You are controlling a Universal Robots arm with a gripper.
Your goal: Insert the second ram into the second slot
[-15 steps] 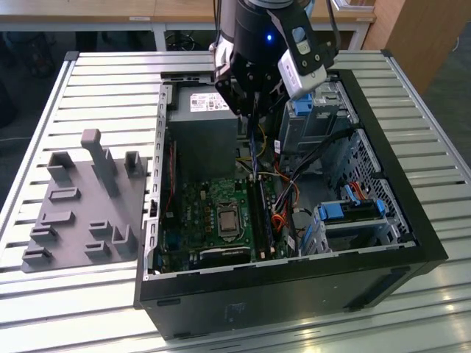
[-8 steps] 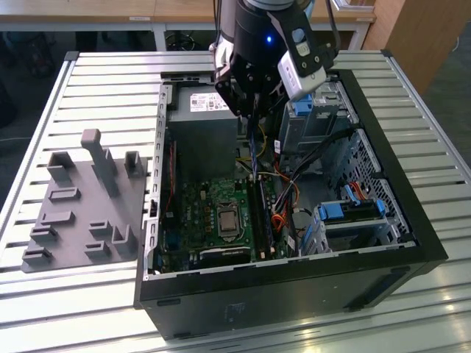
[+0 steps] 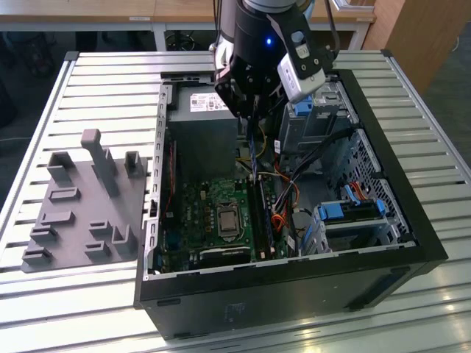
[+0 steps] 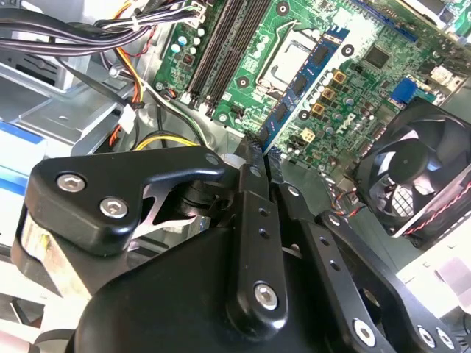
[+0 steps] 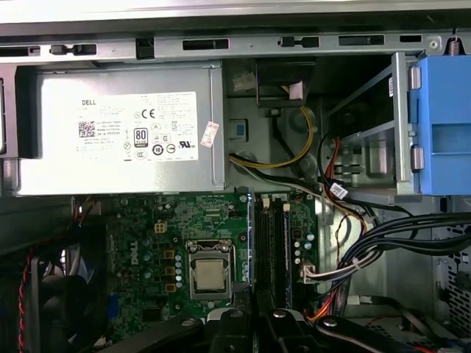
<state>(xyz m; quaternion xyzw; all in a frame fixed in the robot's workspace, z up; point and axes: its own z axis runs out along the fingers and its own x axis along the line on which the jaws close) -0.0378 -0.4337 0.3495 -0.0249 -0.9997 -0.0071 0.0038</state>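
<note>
My gripper (image 3: 252,121) hangs inside the open computer case (image 3: 383,250), above the green motherboard (image 3: 199,213). It is shut on the second ram (image 4: 302,81), a thin dark blue stick with black chips that juts out from between the fingertips (image 4: 250,158). In the exterior view the ram (image 3: 255,158) hangs upright, its lower edge just above the black memory slots (image 3: 263,217). The first wrist view shows the ram (image 5: 250,235) edge-on, running along the slots (image 5: 263,243) on the side nearest the processor socket (image 5: 210,273). I cannot tell whether it touches a slot.
A grey power supply (image 5: 121,136) fills the case's far end. Blue drive brackets (image 3: 352,209) and bundled cables (image 5: 390,243) crowd the exterior view's right of the slots. A black fan (image 4: 416,165) sits beside the board. A grey fixture plate (image 3: 81,213) lies outside the case on the exterior view's left.
</note>
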